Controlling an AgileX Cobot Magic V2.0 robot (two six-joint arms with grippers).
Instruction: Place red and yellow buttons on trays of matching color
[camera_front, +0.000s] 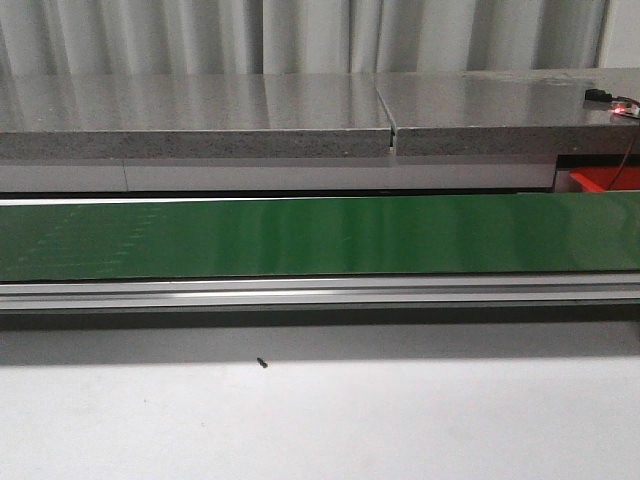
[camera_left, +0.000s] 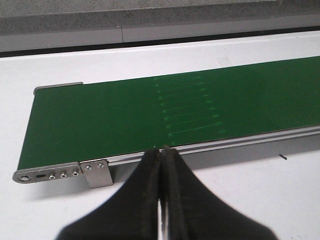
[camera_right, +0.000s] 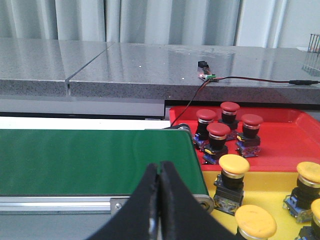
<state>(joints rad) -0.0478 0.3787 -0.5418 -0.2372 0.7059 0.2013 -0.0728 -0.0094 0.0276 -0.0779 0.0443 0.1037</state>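
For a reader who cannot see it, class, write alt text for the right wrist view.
Four red mushroom-head buttons stand on a red plastic tray, yellow-capped buttons on a yellow tray beside it. The shut black right gripper hovers near the green conveyor belt.

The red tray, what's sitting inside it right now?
In the red tray, four red-capped buttons stand clustered at its end beside the green belt. The floor under them is covered, and the tray's far end runs out of view.

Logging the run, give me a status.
Left gripper and right gripper shut, empty. Green belt bare. Red buttons on red tray, yellow buttons on yellow tray.
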